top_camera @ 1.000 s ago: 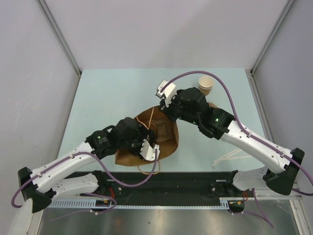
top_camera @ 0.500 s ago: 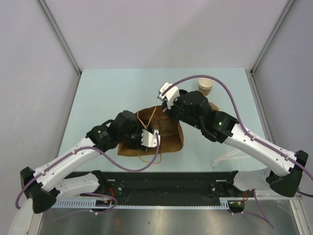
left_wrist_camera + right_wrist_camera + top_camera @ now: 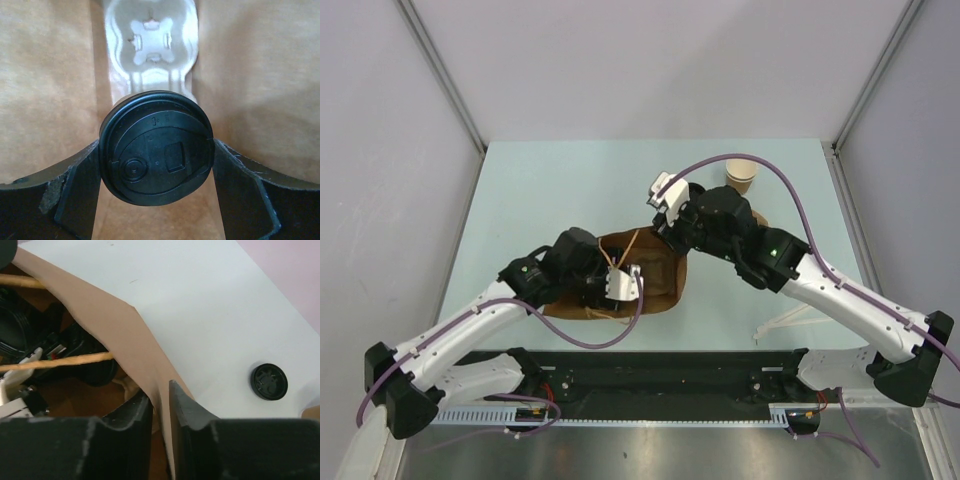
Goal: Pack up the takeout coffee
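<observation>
A brown paper bag (image 3: 660, 292) sits mid-table with its mouth open. My left gripper (image 3: 620, 285) is inside it, shut on the takeout coffee, a black-lidded cup (image 3: 156, 150). Only the lid shows; the cup body is hidden below it. A pale moulded-pulp tray (image 3: 150, 40) lies at the bag's far end, between the bag walls (image 3: 250, 75). My right gripper (image 3: 666, 238) is slightly open around the bag's wall (image 3: 115, 320), which is loose between its fingers (image 3: 137, 415). A lidless tan paper cup stands upright at the back right of the table, apart from both grippers.
A loose round black lid (image 3: 269, 381) lies on the table beyond the bag's edge. The bag's paper handles (image 3: 60, 362) cross its mouth. Thin pale sticks (image 3: 785, 322) lie at the front right. Grey walls enclose the table on three sides.
My left gripper has pushed forward and deeper into the bag with the lidded cup. The bag has shifted and changed shape. The right gripper has loosened its hold on the bag's wall.
</observation>
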Controlling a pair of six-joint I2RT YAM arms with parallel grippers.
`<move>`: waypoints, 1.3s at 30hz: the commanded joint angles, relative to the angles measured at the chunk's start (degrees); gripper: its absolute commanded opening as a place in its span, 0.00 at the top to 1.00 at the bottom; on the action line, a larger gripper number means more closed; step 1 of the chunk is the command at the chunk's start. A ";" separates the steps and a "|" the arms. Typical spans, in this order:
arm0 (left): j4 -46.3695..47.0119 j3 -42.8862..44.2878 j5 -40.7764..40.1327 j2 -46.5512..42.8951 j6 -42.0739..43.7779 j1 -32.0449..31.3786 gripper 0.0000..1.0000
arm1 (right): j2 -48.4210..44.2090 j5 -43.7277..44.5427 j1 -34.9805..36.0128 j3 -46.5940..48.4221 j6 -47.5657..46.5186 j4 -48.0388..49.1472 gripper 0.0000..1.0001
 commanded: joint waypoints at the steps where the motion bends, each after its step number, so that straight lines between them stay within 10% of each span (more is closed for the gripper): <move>1: 1.33 -3.31 2.86 -2.70 3.59 0.18 0.71 | -0.98 -7.98 -2.88 0.08 -1.38 1.45 0.68; 8: 2.30 -5.51 2.42 -3.93 4.03 0.00 0.71 | 1.57 -13.09 -3.24 1.57 -4.20 0.40 0.41; 11: 2.83 -6.74 1.89 -4.64 3.59 -0.09 0.71 | 2.54 -14.76 -1.83 1.66 -6.48 -1.36 0.49; 18: 4.15 -9.02 0.57 -6.13 0.08 -0.09 0.71 | 2.98 -12.92 0.89 1.58 -9.21 -0.93 1.00; 39: 10.03 -13.42 -4.62 -6.06 -3.36 3.34 0.71 | 3.24 -12.21 2.22 1.05 -8.16 -0.31 1.00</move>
